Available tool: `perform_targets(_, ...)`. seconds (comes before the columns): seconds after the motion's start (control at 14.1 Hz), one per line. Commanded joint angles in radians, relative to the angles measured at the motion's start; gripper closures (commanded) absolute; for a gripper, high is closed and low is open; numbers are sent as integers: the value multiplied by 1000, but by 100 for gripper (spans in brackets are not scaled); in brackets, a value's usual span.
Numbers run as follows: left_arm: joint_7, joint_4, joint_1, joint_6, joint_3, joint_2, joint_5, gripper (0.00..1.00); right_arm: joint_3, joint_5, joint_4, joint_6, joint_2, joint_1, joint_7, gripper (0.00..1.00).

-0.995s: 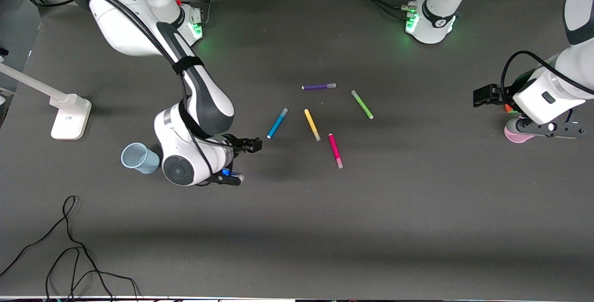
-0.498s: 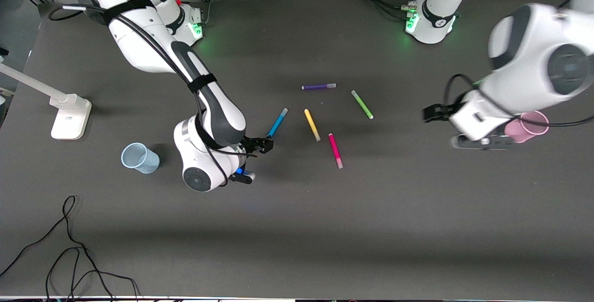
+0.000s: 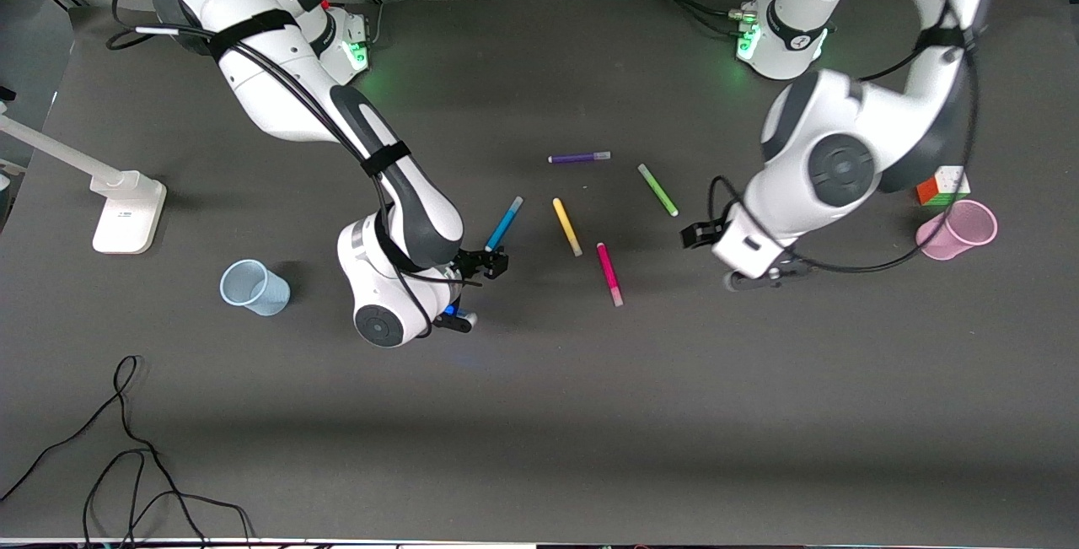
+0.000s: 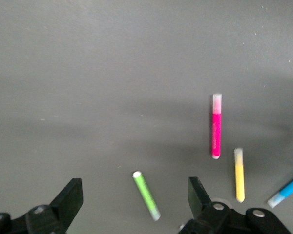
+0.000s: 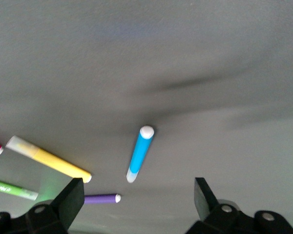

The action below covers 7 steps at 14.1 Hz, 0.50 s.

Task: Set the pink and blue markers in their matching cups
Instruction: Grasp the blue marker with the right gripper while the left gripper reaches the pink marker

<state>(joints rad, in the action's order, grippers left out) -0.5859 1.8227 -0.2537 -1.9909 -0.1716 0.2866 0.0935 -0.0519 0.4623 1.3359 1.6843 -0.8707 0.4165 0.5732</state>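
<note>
Desk (image 3: 539,414): dark grey, carrying five markers in a loose cluster at its middle, two cups and a cube.

Blue marker (image 3: 504,223): lies flat at the cluster's edge toward the right arm's end of the desk, slanted with its tips at 1 and 7 o'clock in the front view. Untouched.

Pink marker (image 3: 609,273): lies flat, nearest the front camera of the five, its pale end at about 5 o'clock. Untouched.

Yellow marker (image 3: 566,227): between the blue and pink ones, apart from both.

Green marker (image 3: 657,190): at about 1 o'clock from the pink one.

Purple marker (image 3: 579,158): farthest from the front camera, lying crosswise.

Blue cup (image 3: 254,287): upright, toward the right arm's end of the desk, well apart from the markers.

Pink cup (image 3: 956,229): upright, toward the left arm's end, just beside the puzzle cube (image 3: 942,186), which sits farther from the front camera.

Right gripper (image 5: 136,209): over the desk just beside the blue marker's lower tip; released, fingers spread wide, holding nothing.

Left gripper (image 4: 135,207): over the desk near the green and pink markers; released, fingers spread wide, holding nothing.
</note>
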Motion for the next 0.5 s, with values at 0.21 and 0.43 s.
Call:
perform_targets(0.21, -207, 0, -110, -247, 15, 152, -6, 4, 4, 29, 2, 51, -79, 7, 25, 2)
perform_targets(0.43, -319, -2, -148, -336, 17, 229, -17, 4, 4, 65, 8, 43, -76, 5, 25, 7)
